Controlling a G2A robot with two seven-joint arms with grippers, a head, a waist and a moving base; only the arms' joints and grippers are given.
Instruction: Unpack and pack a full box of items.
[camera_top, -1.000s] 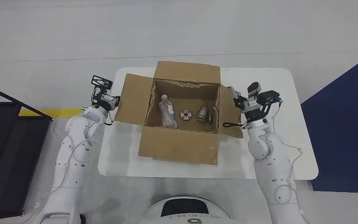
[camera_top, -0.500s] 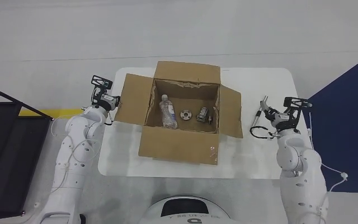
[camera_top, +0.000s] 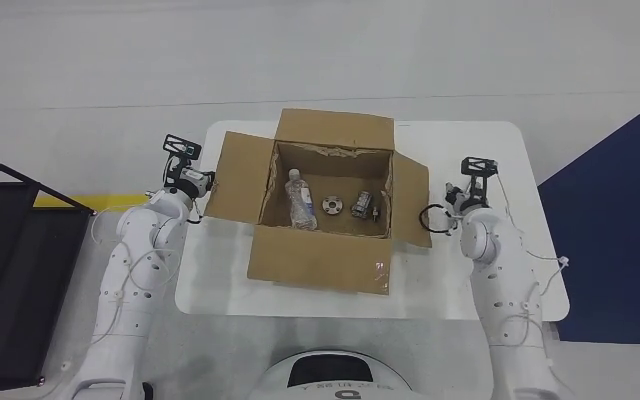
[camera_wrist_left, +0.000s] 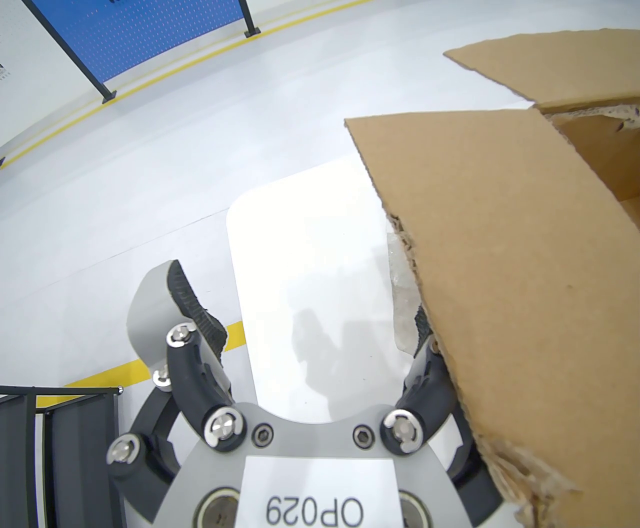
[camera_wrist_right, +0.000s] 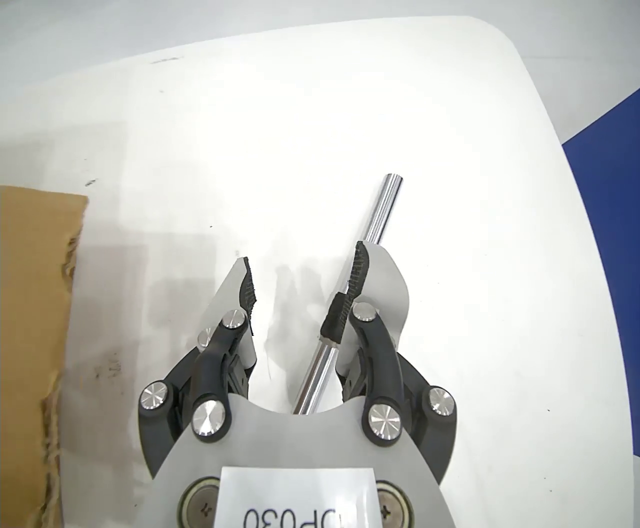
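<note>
Pale grey floor (camera_top: 320, 60), white round-cornered table (camera_top: 480, 280) in the middle. Black rack (camera_top: 30, 250) on the floor far left, yellow line (camera_wrist_left: 115, 372) beside it.

Left arm: elbow bent, forearm running up to the table's left edge. Left gripper (camera_top: 196, 184) sits at the box's left flap (camera_wrist_left: 500, 280), jaws spread wide, nothing in them. Outer finger (camera_wrist_left: 192, 300) hangs past the table edge over the floor; the inner finger is tucked under the flap and mostly hidden by it. A scrap of clear tape (camera_wrist_left: 400, 295) hangs at the flap's edge there.

Box (camera_top: 320, 262): brown cardboard, mid-table, all four flaps folded out, edges ragged. Inside on the bottom, left to right: clear bottle (camera_top: 300, 203) on its side, round metal flange (camera_top: 333, 207), small metal part (camera_top: 363, 205) (too small to tell what).

Right arm: forearm comes up from the near edge, wrist just beside the right flap (camera_top: 412, 200). Right gripper (camera_wrist_right: 304, 257) points down at the bare table, jaws apart, not clamped on anything. Rod (camera_wrist_right: 382, 210): polished steel, straight, lies flat on the table right of the box and runs under the outer finger (camera_wrist_right: 360, 270). Can't tell if the pad touches it.

Blue panel (camera_top: 600, 230) on the floor far right.
</note>
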